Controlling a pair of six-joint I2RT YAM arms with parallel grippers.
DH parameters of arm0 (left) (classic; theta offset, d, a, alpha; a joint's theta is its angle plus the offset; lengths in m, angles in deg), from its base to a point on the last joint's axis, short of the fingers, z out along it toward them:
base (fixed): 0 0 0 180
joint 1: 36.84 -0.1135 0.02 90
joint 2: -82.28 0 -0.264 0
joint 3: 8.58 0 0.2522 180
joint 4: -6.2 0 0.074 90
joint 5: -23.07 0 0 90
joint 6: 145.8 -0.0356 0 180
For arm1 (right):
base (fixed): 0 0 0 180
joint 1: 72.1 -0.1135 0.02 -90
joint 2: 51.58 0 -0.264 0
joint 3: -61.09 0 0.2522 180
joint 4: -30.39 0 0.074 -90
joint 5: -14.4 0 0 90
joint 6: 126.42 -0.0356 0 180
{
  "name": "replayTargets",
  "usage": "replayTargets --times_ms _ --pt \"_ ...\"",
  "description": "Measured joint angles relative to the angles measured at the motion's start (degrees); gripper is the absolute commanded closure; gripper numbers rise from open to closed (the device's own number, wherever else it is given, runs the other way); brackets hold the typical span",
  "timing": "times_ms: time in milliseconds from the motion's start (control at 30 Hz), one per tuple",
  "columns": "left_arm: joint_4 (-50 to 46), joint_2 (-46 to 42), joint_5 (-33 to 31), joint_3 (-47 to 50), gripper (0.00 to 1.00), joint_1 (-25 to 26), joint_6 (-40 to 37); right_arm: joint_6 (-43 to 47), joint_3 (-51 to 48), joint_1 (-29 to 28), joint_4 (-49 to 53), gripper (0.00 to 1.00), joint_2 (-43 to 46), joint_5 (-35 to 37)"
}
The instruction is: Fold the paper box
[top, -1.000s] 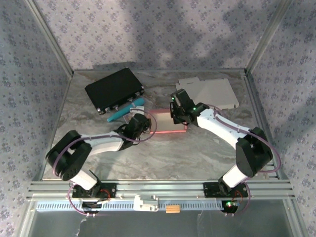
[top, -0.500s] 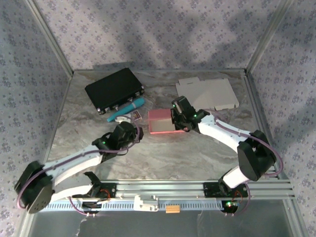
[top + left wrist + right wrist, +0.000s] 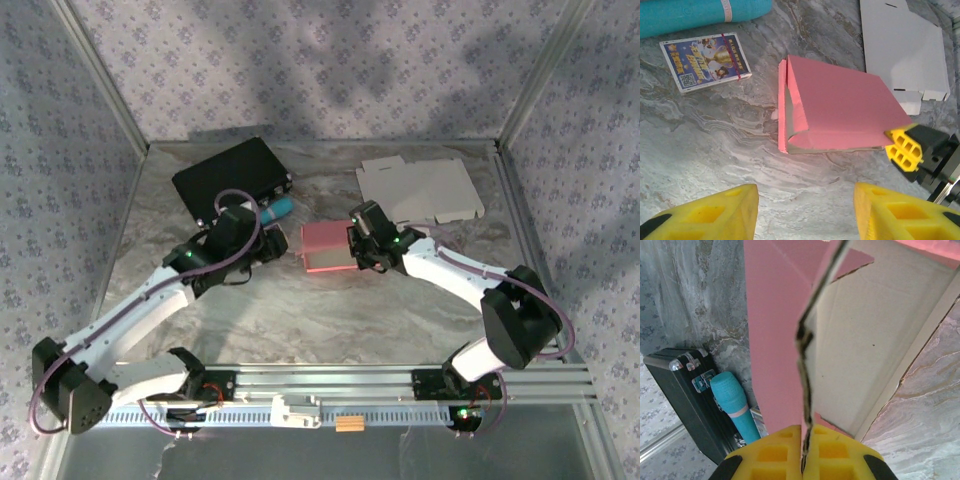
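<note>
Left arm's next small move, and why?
Probably ease the left gripper forward to the near, open end of the pink box and push the loose end flap inward. The right gripper is shut on the box's opposite edge, which should brace it, while the left jaws are open, empty and facing that unfolded end.

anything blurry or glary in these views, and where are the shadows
Top external: even light, soft shadows on the back wall. Left wrist: pink box sharp, own fingers blurred, pale glare on the table. Right wrist: box edge crisp, black case slightly softer.
</note>
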Motion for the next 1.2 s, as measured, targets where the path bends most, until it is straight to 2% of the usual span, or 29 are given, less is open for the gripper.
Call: replayTargets --times_ms 233,400,600,833,1200 --pt "-8.0 9.2 8.4 -8.9 0.48 -6.3 0.6 0.9 -1.9 0.0 -0.6 1.00 0.0 -0.2" --pt "-9.5 12.7 12.5 -9.3 0.46 -7.4 1.1 1.9 -3.3 0.2 -1.2 1.00 0.0 -0.6" --pt "-7.5 17.9 16.2 -9.3 0.46 -7.4 1.9 3.0 -4.7 0.7 -1.8 1.00 0.0 -1.7" --pt "-4.4 25.1 18.6 -10.7 0.52 -7.5 1.6 3.8 -5.4 1.1 -2.4 1.00 0.0 -2.8" --pt "2.2 33.9 21.9 -13.4 0.53 -7.3 1.7 5.4 -5.4 2.3 -2.2 1.00 0.0 -4.4"
